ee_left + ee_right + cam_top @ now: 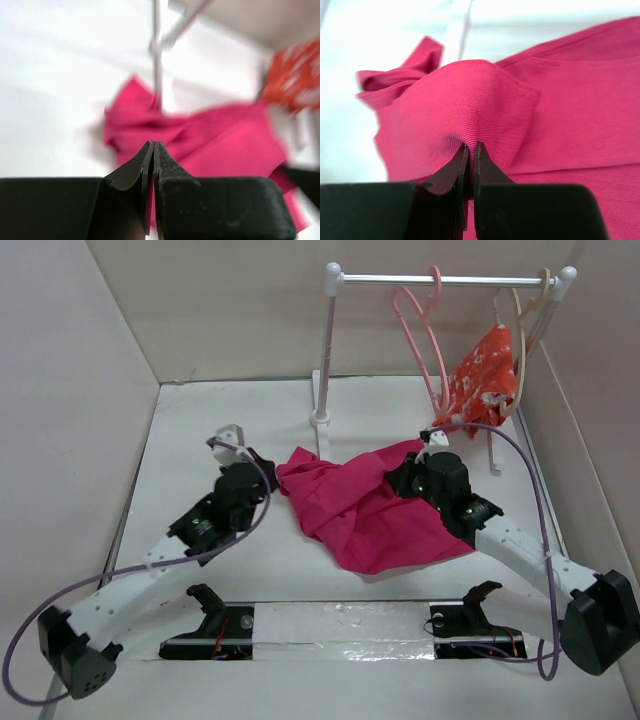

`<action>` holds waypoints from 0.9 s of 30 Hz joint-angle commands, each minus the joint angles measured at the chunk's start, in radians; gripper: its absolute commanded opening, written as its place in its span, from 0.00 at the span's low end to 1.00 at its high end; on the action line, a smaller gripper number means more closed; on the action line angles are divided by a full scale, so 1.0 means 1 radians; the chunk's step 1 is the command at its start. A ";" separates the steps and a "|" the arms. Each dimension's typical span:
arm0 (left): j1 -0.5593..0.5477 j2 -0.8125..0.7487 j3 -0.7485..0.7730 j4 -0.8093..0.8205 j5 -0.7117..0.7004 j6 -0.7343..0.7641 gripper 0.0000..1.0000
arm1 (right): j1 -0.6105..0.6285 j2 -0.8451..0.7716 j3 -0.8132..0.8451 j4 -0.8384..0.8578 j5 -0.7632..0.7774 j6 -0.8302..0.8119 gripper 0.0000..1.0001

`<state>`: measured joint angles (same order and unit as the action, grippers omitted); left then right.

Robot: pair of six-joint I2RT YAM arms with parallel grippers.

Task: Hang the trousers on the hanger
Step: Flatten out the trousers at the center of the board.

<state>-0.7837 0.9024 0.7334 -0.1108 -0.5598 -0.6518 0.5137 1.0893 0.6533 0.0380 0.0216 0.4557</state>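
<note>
The magenta-pink trousers [360, 510] lie crumpled on the white table between the two arms. My right gripper [398, 472] is just right of their middle. In the right wrist view it [471, 146] is shut on a raised fold of the trousers [470, 100]. My left gripper [268, 468] is just left of the trousers' left end. In the left wrist view it [153, 145] is shut with nothing between the jaws, and the trousers [220, 140] lie blurred ahead of it. The salmon-pink hanger [425, 335] hangs empty on the rail.
A white rail stand [327, 350] stands at the back, its pole right behind the trousers [157, 60]. A cream hanger [520, 330] with an orange-red flowered garment [485, 375] hangs at the right. Cardboard walls close in the sides and back.
</note>
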 commanded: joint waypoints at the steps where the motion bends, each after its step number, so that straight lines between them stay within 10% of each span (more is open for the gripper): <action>1: 0.078 -0.100 0.109 -0.113 -0.017 0.087 0.00 | 0.078 -0.077 0.025 -0.010 0.026 -0.009 0.00; 6: 0.020 -0.043 0.032 -0.069 0.262 0.103 0.00 | 0.115 -0.088 0.049 -0.007 0.092 0.006 0.00; 12: -0.095 0.039 -0.161 0.080 0.239 0.009 0.32 | 0.025 -0.045 0.074 -0.020 0.035 -0.002 0.00; 27: -0.095 0.365 -0.172 0.272 0.138 0.020 0.28 | -0.070 -0.009 0.071 0.002 -0.051 -0.012 0.00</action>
<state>-0.8772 1.2461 0.5137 0.1059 -0.3470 -0.6403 0.4572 1.0859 0.6796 -0.0143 -0.0113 0.4526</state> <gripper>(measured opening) 0.291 0.057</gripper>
